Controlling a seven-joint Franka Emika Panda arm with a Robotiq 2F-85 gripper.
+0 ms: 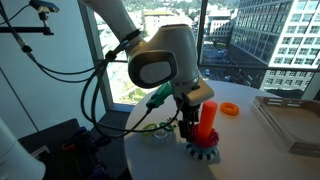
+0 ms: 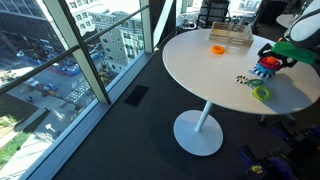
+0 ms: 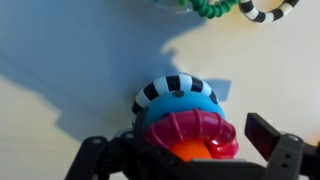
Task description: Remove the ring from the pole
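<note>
The orange pole (image 3: 183, 153) stands on a blue base (image 3: 176, 104) with a black-and-white striped rim. A dark red ribbed ring (image 3: 196, 127) sits round the pole. My gripper (image 3: 181, 140) is open and straddles pole and ring. Its right finger stands a little clear of the ring; its left finger is close beside it. In an exterior view the gripper (image 1: 191, 122) hangs next to the pole (image 1: 208, 116) above the toothed base (image 1: 203, 151). In an exterior view the gripper (image 2: 272, 62) is at the round table's right side and hides most of the pole.
An orange ring (image 1: 229, 109) lies on the white round table (image 2: 200, 70), also in an exterior view (image 2: 218, 48). A beige tray (image 1: 290, 122) stands behind it. A green ring (image 2: 261, 93) and a black-and-white striped ring (image 2: 243, 79) lie near the pole. Big windows surround the table.
</note>
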